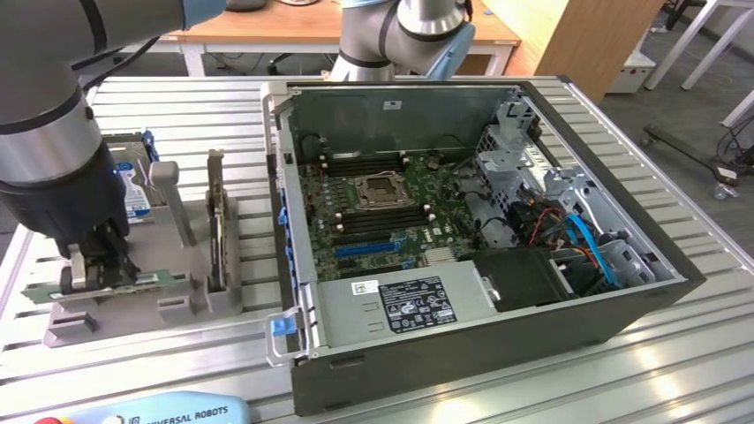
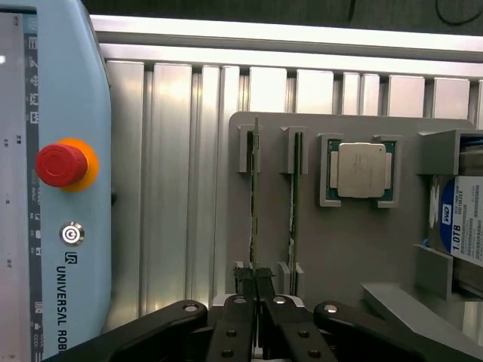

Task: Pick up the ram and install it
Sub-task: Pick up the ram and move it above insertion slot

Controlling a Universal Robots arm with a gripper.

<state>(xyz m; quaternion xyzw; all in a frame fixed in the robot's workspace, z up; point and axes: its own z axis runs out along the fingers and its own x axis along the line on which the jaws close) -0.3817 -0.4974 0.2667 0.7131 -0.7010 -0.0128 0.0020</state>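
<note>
The ram [image 1: 159, 281] [image 2: 255, 196] is a thin green stick held on edge above the near row of the grey holder [image 1: 177, 309] [image 2: 355, 249]. Its far end is clear of the holder's small brackets. My gripper [image 1: 101, 272] [image 2: 255, 277] is straight above it, black fingers shut on the ram's upper edge near the middle. A second green stick [image 2: 296, 196] stands parallel in the neighbouring slot. The open computer case [image 1: 659, 283] lies to the exterior view's right, with the motherboard [image 1: 342, 190] and its long dark memory slots facing up.
On the holder are a square silver processor chip [image 2: 362, 170], a hard drive with a blue-white label [image 1: 136, 196] [image 2: 462, 219] and a dark upright board [image 1: 215, 221]. A light blue teach pendant [image 1: 154, 411] [image 2: 56, 188] with a red stop button lies beside the holder on the slatted aluminium table [image 1: 659, 380].
</note>
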